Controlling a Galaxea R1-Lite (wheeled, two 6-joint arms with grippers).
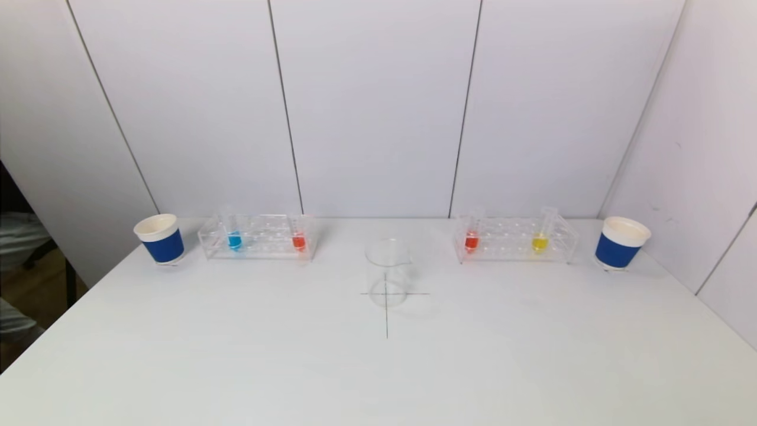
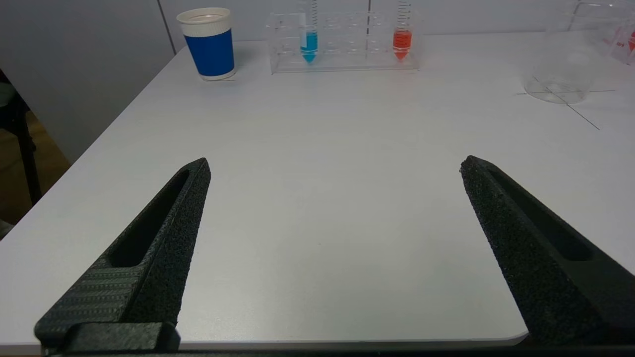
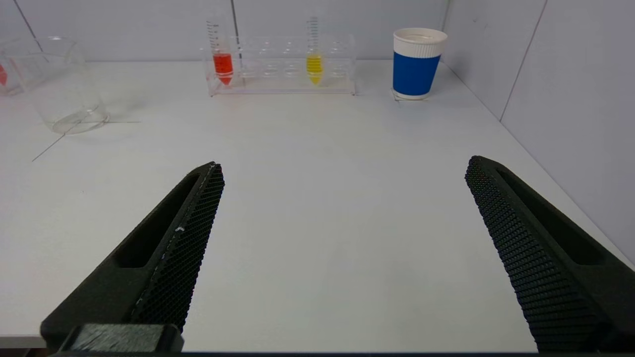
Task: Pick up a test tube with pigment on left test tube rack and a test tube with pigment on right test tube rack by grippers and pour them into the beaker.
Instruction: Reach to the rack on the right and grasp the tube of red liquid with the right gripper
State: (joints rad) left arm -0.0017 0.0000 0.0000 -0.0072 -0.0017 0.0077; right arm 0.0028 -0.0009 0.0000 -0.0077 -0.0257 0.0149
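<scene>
While both arms wait at the table's near edge: my left gripper (image 2: pixel 335 166) spread wide, empty; my right gripper (image 3: pixel 345 166) likewise; beaker (image 1: pixel 387 272) centred between both racks.

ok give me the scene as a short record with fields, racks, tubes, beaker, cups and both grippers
left rack: holds blue tube and red tube
right rack: holds red-orange tube and yellow tube
beaker: empty, upright on the cross mark, between the racks
cups: left blue cup outside the left rack, right blue cup outside the right rack
left gripper: open, empty, at the near table edge
right gripper: open, empty, at the near table edge
task progress: no tube lifted yet
</scene>
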